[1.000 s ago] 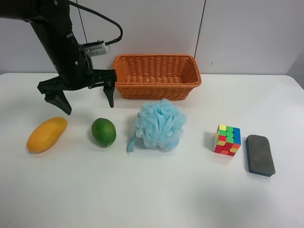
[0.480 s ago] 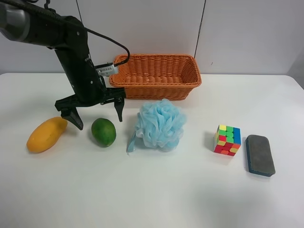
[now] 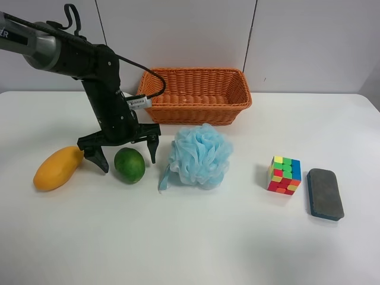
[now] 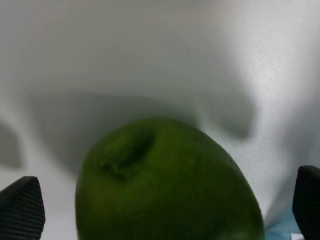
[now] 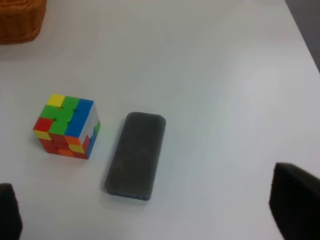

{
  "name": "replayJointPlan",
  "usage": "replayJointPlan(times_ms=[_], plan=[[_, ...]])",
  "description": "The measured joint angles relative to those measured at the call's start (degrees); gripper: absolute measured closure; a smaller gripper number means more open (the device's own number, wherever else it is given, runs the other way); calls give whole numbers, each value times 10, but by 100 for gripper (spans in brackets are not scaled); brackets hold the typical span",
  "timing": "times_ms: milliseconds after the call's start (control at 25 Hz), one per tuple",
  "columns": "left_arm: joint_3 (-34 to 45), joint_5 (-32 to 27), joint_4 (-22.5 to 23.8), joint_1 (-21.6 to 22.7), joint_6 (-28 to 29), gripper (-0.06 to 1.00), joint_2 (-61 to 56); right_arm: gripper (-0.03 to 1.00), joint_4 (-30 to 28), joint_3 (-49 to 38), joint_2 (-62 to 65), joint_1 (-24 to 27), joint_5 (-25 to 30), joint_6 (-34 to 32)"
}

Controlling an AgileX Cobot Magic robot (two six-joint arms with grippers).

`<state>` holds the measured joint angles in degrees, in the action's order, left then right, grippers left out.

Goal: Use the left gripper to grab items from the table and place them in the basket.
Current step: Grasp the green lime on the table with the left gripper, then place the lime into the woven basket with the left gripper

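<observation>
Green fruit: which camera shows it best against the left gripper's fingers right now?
Exterior high view: the whole green fruit lies on the table between the fingers of the open left gripper, not gripped. Left wrist view shows it close, blurred, cut off, fingertips at the corners. Right wrist view misses it, showing puzzle cube, eraser and a corner of the basket.

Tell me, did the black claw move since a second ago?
Yes. The left gripper came down from beside the basket and now straddles the green fruit, its jaws open.
</observation>
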<state>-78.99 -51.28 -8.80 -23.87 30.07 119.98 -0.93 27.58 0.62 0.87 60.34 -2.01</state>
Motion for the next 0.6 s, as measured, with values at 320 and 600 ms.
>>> replayJointPlan(times_ms=[320, 600], plan=[[0, -5, 24, 0, -1, 31, 2, -3, 0, 0, 0, 0, 0, 0], [0, -13, 25, 0, -1, 31, 2, -3, 0, 0, 0, 0, 0, 0]])
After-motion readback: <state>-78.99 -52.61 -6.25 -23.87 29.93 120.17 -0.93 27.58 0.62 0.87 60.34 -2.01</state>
